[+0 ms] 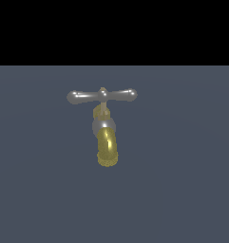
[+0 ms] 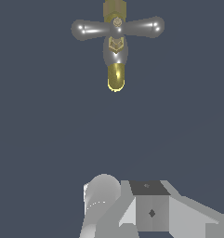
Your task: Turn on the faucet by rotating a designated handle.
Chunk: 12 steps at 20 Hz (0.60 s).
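Here the end effector shows only in the wrist view, as pale grey robot hardware [image 2: 146, 207] along one edge of the picture: a rounded white-grey cylinder [image 2: 100, 195] beside a boxy grey block with a dark top face and a small diamond mark [image 2: 151, 213]. No fingertips can be made out, so whether the gripper is apart or together cannot be told. Nothing is held by or touching this hardware. It sits well apart from the faucet [image 2: 115, 58], with only bare dark slate-blue ground [image 2: 48, 139] between them. In the wrist view the small tap is seen nearly end-on: a short, shiny brass-gold spout with a bright rim, a silver collar [image 2: 115, 52] behind it, and brass parts at the stem. Across it lies the handle [image 2: 117, 29], a slim silver-grey metal crossbar with rounded bulbous ends and a small brass knob at its centre; the bar is clearly wider than the spout. In the exterior view the arm is out of frame. The faucet [image 1: 107, 142] stands alone near the middle of the flat slate-blue floor [image 1: 182, 190], its curved brass spout ending in a ribbed tip that faces the camera and downward. The handle [image 1: 102, 96] sits on top, lying roughly level from the exterior view's left to its right, with the right end slightly higher. Above the floor is a plain black band [image 1: 114, 31].
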Available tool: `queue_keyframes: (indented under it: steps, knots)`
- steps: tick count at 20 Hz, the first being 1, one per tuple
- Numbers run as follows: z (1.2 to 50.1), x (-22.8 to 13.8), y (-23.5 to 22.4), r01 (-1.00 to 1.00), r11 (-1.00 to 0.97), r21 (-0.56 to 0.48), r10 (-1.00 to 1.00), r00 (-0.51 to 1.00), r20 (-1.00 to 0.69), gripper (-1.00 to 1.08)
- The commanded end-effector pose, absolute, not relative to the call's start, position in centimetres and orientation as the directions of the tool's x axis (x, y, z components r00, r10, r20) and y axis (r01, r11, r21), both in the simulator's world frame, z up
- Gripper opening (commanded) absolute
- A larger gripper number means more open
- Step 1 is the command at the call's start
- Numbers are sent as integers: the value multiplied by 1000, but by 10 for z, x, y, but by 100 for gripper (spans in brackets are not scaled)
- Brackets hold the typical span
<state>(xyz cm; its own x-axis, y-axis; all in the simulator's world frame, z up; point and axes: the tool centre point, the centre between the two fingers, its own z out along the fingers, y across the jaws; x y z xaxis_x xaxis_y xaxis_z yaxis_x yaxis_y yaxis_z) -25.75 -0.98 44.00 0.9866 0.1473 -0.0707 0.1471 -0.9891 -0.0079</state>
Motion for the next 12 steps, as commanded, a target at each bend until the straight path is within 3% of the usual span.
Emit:
queue_keyframes:
  steps: [1,12]
  knots:
    - [432,-255,-16,195,-981,-9,195,978,-69,-100]
    - [392,-233,-47,438,-899,-15,438,897,-59,-100]
